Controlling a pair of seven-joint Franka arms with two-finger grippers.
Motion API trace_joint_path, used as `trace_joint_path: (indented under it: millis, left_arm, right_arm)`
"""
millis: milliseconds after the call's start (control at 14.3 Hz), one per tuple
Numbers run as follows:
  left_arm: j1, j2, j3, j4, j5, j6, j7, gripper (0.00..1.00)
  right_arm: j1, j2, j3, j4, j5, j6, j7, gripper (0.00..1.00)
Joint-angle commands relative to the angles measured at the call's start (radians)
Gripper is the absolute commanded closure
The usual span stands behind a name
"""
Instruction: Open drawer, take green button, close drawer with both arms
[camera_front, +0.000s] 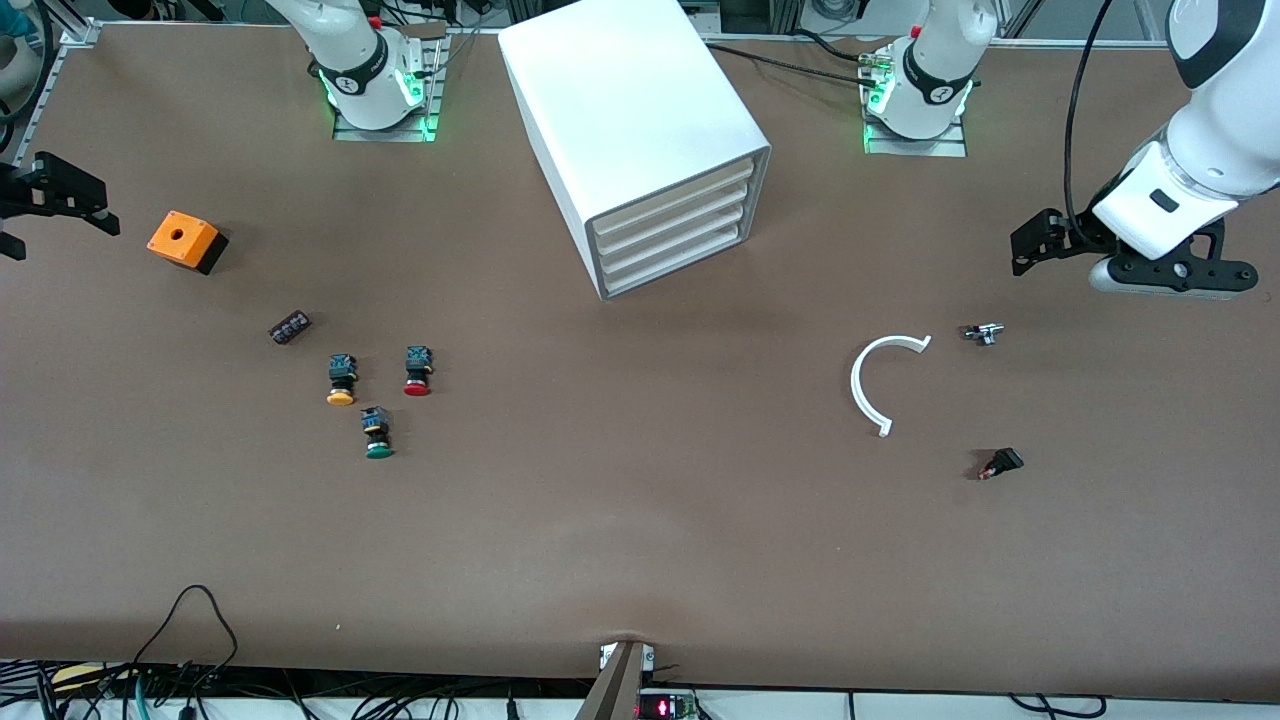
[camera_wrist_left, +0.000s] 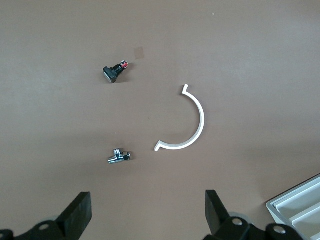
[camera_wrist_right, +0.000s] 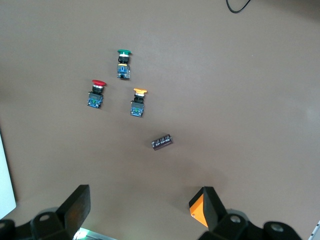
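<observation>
Right gripper (camera_front: 40, 205), jaws spread, hangs near the cabinet's (camera_front: 640, 120) right-arm end; the green button (camera_front: 378, 433) lies on that side too. The bottom drawer (camera_front: 675, 268) is shut; left gripper (camera_front: 1040, 245), spread, looks nearer it.

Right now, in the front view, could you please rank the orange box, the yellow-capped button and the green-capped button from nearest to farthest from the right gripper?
From the right gripper, open at its own table end:
1. Orange box, just beside it.
2. Yellow-capped button, nearer the camera.
3. Green-capped button, nearest the camera.

Brown table (camera_front: 640, 520) (matte): cabinet (camera_front: 625, 120), three buttons (camera_front: 378, 433), white arc (camera_front: 880, 385).
</observation>
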Motion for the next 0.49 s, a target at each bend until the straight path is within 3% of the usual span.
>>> trace_joint_path:
  millis: [0, 420]
  left_arm:
    - [-0.001, 0.022, 0.004, 0.041, 0.021, -0.041, 0.007, 0.00]
    - [-0.003, 0.022, 0.004, 0.049, 0.023, -0.057, 0.004, 0.00]
  right_arm:
    - [-0.014, -0.015, 0.014, -0.002, 0.012, -0.018, -0.002, 0.00]
    - [-0.014, -0.015, 0.014, -0.002, 0.012, -0.018, 0.001, 0.00]
